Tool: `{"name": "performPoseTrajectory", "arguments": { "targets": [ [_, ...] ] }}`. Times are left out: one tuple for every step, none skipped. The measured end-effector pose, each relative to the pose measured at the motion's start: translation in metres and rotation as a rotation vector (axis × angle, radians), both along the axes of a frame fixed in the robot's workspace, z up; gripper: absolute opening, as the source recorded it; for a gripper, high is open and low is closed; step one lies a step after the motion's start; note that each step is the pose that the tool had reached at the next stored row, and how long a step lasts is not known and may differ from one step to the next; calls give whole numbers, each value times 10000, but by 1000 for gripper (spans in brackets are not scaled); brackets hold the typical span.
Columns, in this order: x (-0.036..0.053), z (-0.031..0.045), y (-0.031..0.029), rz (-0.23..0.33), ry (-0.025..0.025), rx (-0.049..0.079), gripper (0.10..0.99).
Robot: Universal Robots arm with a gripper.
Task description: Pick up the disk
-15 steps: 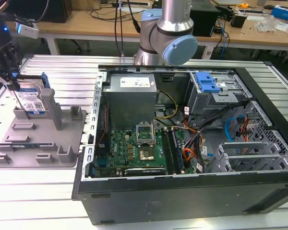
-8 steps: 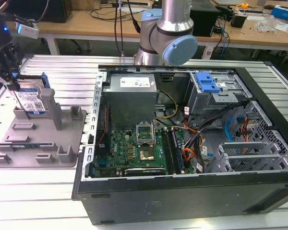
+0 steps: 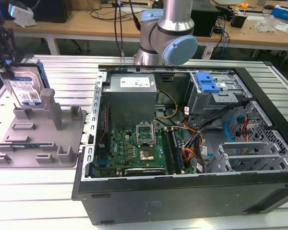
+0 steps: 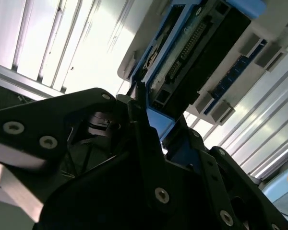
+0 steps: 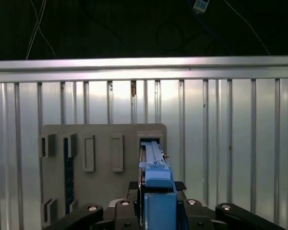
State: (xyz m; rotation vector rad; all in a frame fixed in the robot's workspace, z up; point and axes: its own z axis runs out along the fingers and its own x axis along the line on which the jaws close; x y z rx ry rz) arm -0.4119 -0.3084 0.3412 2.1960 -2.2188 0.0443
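Gripper (image 4: 151, 122): black linkage arms are closing in on the blue end of the disk, gripping it.
Disk (image 4: 197, 52): its dark underside and connector row are facing the camera, blue side rails running along its edges.
Fixture plate (image 4: 259, 50): grey blocks are standing beyond the disk.
Table (image 4: 48, 38): ribbed metal is reflecting bright light.

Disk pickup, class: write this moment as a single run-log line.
gripper: shut on disk | disk: upright on edge, over fixture plate at exterior view's left | PC case: open, untouched
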Motion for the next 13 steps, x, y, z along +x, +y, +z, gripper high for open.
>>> {"name": "performPoseTrajectory", "arguments": {
  "targets": [
    [0, 77, 0, 0, -2, 0, 365],
    [0, 119, 0, 0, -1, 0, 365],
    [0, 204, 0, 0, -1, 0, 365],
    [0, 250, 0, 0, -1, 0, 365],
    [0, 301, 0, 0, 0, 0, 365],
    [0, 345, 0, 0, -1, 0, 365],
    [0, 391, 0, 0, -1, 0, 365],
    [0, 486, 0, 0, 0, 0, 365],
    [0, 564, 0, 0, -1, 0, 365],
    [0, 636, 0, 0, -1, 0, 365],
    [0, 741, 0, 0, -1, 0, 365],
    [0, 815, 0, 0, -1, 0, 365],
    [0, 888, 0, 0, -1, 0, 365]
  ]
}}
